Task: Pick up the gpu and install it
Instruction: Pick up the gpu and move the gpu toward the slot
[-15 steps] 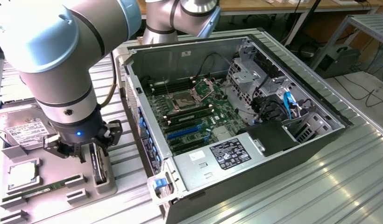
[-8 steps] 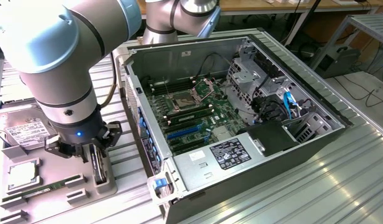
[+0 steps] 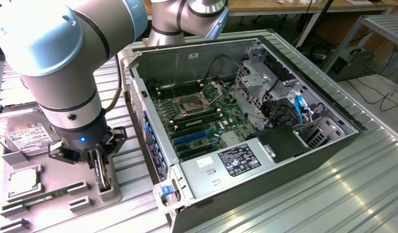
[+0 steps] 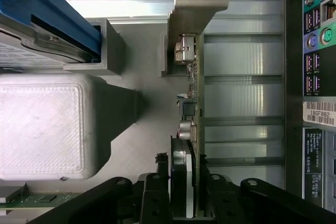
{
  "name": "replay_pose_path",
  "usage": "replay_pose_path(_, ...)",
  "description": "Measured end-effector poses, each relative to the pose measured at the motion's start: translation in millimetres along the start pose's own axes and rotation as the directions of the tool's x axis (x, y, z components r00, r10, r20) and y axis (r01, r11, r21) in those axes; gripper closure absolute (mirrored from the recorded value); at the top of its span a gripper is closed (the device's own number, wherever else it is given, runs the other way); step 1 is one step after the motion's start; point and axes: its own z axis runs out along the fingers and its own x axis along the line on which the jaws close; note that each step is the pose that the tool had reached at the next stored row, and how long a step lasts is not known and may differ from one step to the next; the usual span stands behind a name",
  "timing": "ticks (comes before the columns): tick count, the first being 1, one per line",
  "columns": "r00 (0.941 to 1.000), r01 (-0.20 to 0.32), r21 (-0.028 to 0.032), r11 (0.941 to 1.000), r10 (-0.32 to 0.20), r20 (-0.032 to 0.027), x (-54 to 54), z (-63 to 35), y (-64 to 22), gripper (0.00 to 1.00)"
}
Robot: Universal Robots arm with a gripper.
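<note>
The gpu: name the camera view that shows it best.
The wrist view: the gpu stands edge-on, with its green board edge, small components and silver bracket close and plain. In the exterior view it is a thin dark sliver under the gripper, beside the open computer case.

Green gpu (image 4: 192, 85) (silver bracket (image 4: 195, 3)); blue slots (image 3: 191, 137)

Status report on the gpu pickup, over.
Hand low at the gpu. Gpu on edge in grey stand, not lifted. Open case alongside, apart from hand.
</note>
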Motion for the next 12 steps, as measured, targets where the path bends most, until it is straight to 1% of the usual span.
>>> replay_pose_path(1,1.0000,0.000,-0.0001,1.0000,0.000,0.0000,0.0,0.0,0.0,0.71)
replay_pose_path(12,1.0000,0.000,0.0000,1.0000,0.000,-0.0001,-0.3,0.2,0.0,0.71)
